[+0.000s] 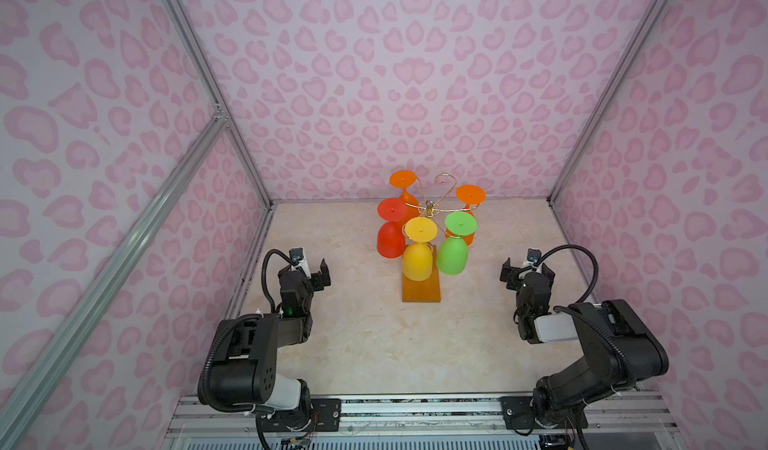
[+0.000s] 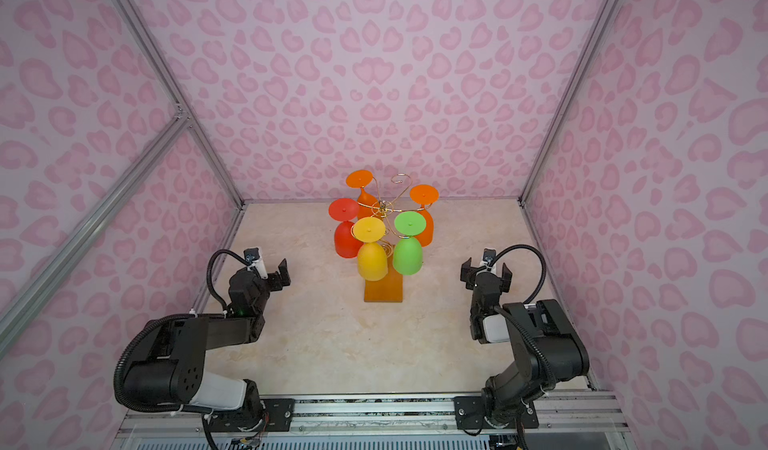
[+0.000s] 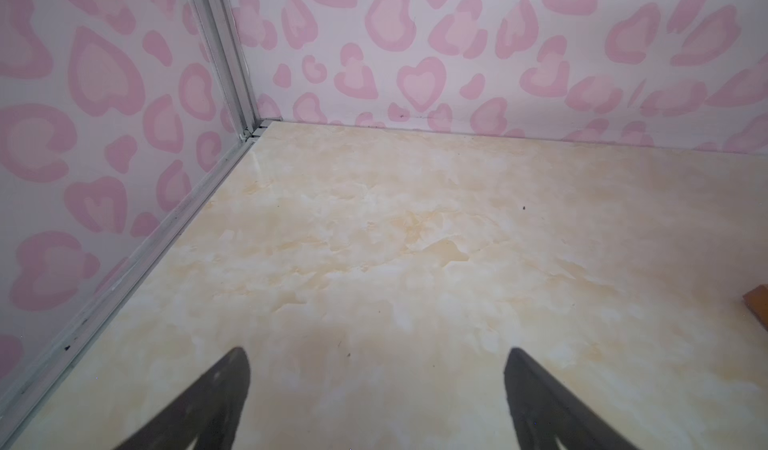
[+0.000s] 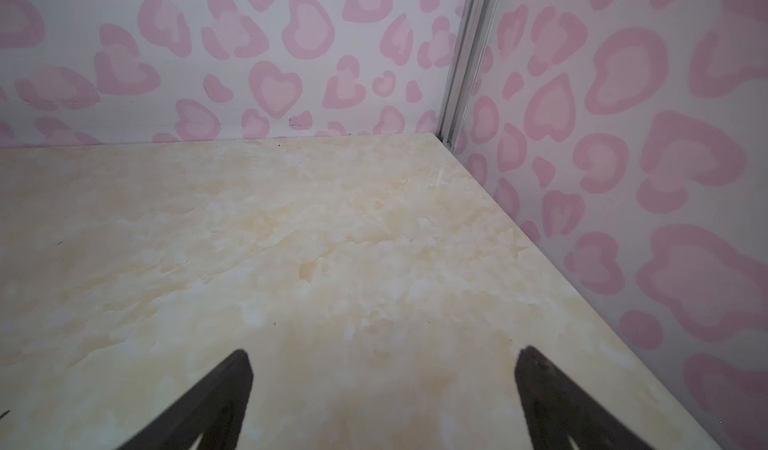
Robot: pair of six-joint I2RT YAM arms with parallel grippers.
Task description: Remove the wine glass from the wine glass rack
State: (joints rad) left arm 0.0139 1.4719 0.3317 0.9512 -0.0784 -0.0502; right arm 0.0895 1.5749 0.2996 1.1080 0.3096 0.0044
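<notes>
Five wine glasses hang bowl-down from the wine glass rack, which stands toward the back middle of the table: a red glass, a yellow glass, a green glass and two orange ones behind. Both of your tools are empty. The left gripper and the right gripper sit with their jaws spread wide, well apart from the rack on either side. Expect each glass to be light, stiff and smooth, likely slippery at the rounded bowl. Each one hangs only by its foot in a thin gold wire scroll, so judge it free to swing. Take the yellow or green one, since they hang nearest you, and close across the bowl where it is widest, or on the stem if you can reach it. The wire stand looks light too, and a snagged foot could drag or tip it. Rely on both top views, because only they show the glasses and the arms. The left wrist view gives just a sliver of the amber base beyond the open fingers. The right wrist view shows only the bare table and the pink walls past its fingers.
</notes>
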